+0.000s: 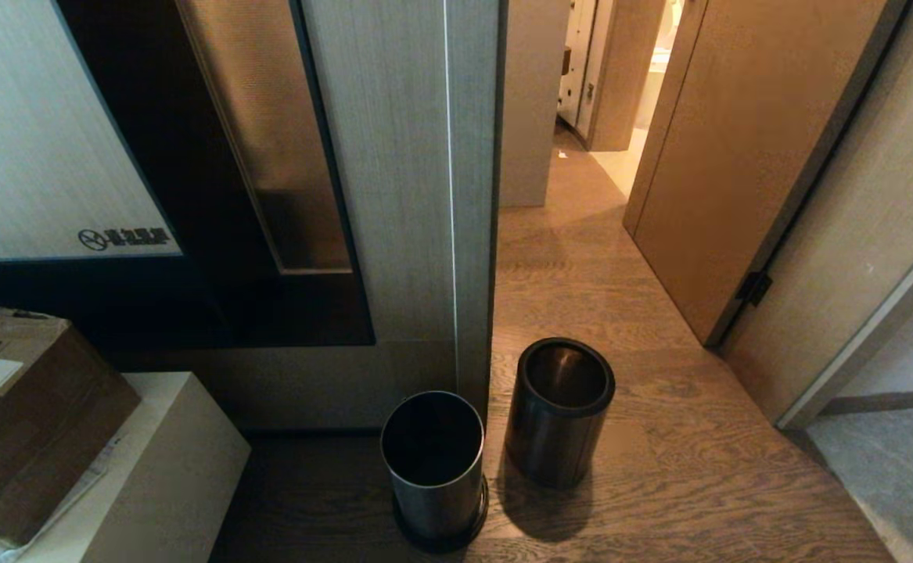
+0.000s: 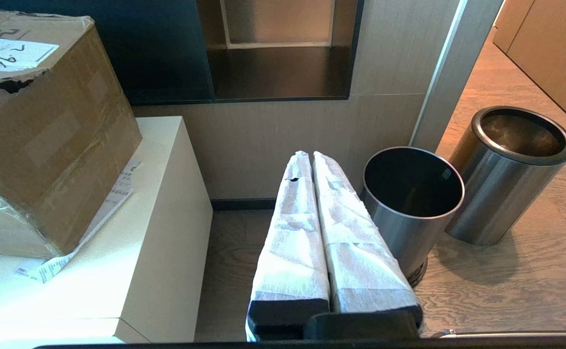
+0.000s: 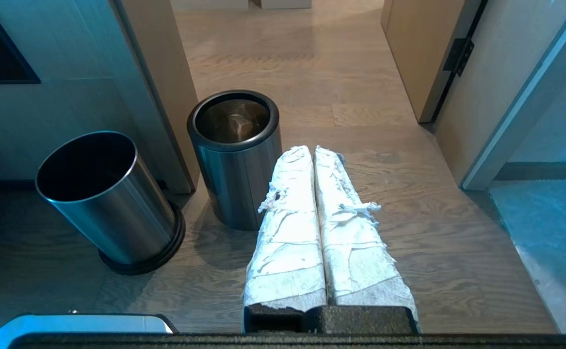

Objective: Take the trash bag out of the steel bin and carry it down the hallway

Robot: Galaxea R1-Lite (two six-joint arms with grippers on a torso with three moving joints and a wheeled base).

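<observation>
Both grippers pressed shut and empty-handed, two bins on the floor ahead of them.

Left gripper (image 2: 312, 160) has its tape-wrapped fingers (image 2: 292, 232) flat together; just beyond its tips stands a thin-rimmed steel bin (image 1: 433, 461) on a black base ring, with a cardboard box (image 2: 45, 126) on a white cabinet (image 2: 166, 232) off to its side. Right gripper (image 3: 312, 152), likewise closed on nothing, points past the steel bin with the thick black rim (image 1: 559, 410), which stands beside its fingertips on wood-grain flooring (image 1: 659, 469). No trash bag shows clearly; something pale lies in that bin's bottom. Ahead runs the hallway (image 1: 573, 203).
</observation>
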